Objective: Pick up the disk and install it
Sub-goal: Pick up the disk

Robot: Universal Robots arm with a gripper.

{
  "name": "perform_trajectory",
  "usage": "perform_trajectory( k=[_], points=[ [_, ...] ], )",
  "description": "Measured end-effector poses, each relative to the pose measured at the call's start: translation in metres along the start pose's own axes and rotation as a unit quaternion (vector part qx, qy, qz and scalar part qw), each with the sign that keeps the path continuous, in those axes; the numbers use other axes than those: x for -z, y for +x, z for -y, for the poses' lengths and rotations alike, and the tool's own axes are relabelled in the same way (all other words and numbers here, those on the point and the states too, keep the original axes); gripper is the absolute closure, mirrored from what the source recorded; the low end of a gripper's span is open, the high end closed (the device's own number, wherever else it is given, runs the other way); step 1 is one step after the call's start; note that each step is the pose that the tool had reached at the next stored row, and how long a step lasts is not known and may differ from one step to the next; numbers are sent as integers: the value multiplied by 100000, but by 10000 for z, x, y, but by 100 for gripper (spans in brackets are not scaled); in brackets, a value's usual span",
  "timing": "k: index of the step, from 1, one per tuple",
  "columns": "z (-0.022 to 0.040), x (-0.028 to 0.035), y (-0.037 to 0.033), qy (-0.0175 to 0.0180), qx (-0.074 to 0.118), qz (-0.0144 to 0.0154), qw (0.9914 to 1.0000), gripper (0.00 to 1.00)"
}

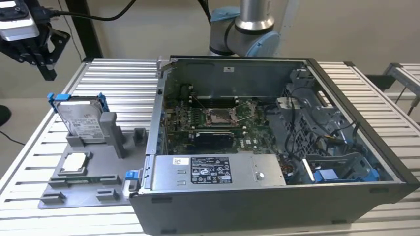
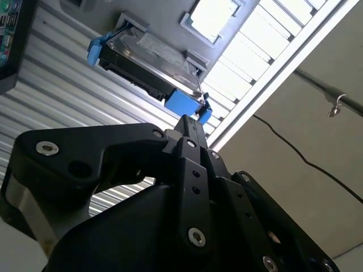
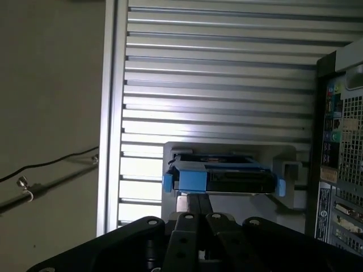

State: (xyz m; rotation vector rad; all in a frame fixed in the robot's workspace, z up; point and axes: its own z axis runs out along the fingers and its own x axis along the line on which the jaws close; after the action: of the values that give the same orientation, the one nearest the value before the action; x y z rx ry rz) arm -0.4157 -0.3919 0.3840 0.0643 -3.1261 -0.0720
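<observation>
Inspector: Ribbed aluminium table (image 1: 118, 83). The silver-grey, blue-framed hard disk (image 1: 80, 118) stands upright in a grey plastic holder (image 1: 113, 132) at the exterior view's left.

Operator: And the black gripper (image 1: 48, 73)?

Inspector: It hangs above the disk, apart, clenched on nothing. Descend closed and you risk striking the disk.

Gripper (image 1: 48, 73): in the exterior view its body is cut off by the top and left edges.
Arm (image 1: 253, 27): the upper part is cut off by the top edge, and the foot is hidden behind the computer case (image 1: 262, 206).
Disk (image 1: 81, 118): the lower end is hidden in the slot of the grey holder (image 1: 85, 189) (the label's print is too small to tell).
Disk, first wrist view: it is seen edge-on, so the face is hidden, and the gripper ends just short of its near edge.
Computer case, both wrist views: it is cut off at the picture's edge.
Chip (image 1: 75, 162): the surface detail is too small to tell.
</observation>
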Motion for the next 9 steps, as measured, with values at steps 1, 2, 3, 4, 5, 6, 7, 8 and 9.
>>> perform_trajectory(
  k=[1, 2, 3, 4, 5, 6, 7, 8, 9],
  points=[
    [0, 0, 0, 1, -2, -2, 100000, 100],
    [0, 0, 0, 0, -2, 1, 100000, 100],
    [0, 0, 0, 1, -2, 1, 100000, 100],
    [0, 0, 0, -1, -1, 5, 100000, 100],
    [0, 0, 0, 0, 0, 5, 100000, 100],
    [0, 0, 0, 0, -2, 4, 100000, 100],
    [0, 0, 0, 0, 31, 2, 100000, 100],
    [0, 0, 0, 0, 138, 2, 100000, 100],
    [0, 0, 0, 4, 315, -4, 100000, 100]
  ],
)
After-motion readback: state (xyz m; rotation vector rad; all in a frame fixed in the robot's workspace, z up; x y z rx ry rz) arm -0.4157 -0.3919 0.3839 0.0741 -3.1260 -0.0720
